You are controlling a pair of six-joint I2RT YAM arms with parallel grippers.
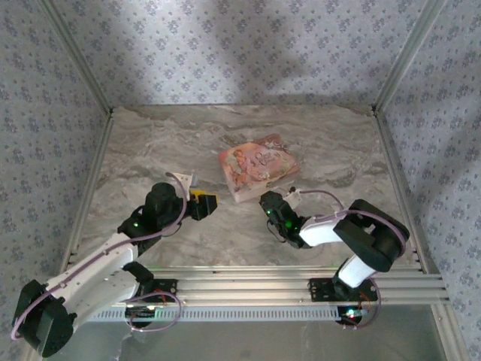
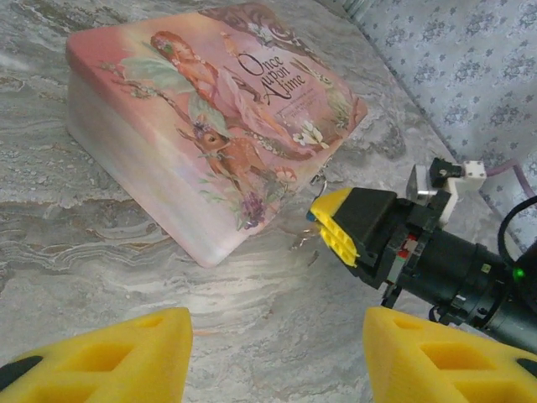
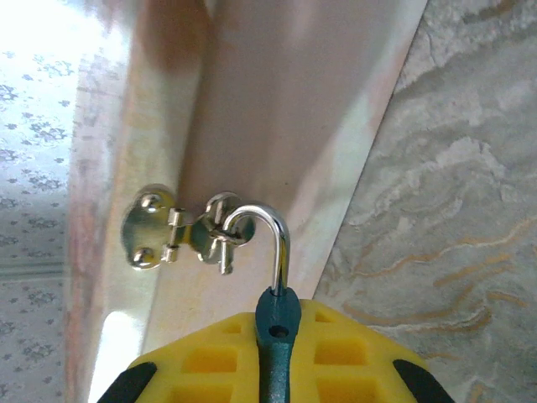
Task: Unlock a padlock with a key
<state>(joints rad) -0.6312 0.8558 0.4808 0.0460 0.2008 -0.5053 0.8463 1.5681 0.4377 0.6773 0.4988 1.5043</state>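
Tightly pinched between right fingers (image 3: 205, 361), the padlock (image 3: 278, 323) hooks the box clasp (image 3: 180, 231)

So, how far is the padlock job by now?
Looks partly done: one shackle end stands free of the padlock, so it seems unlocked. In hand: the right claw grips the padlock, shackle hooked at the latch of the box. Left: probably unhooking it. The left claw hangs open, empty.
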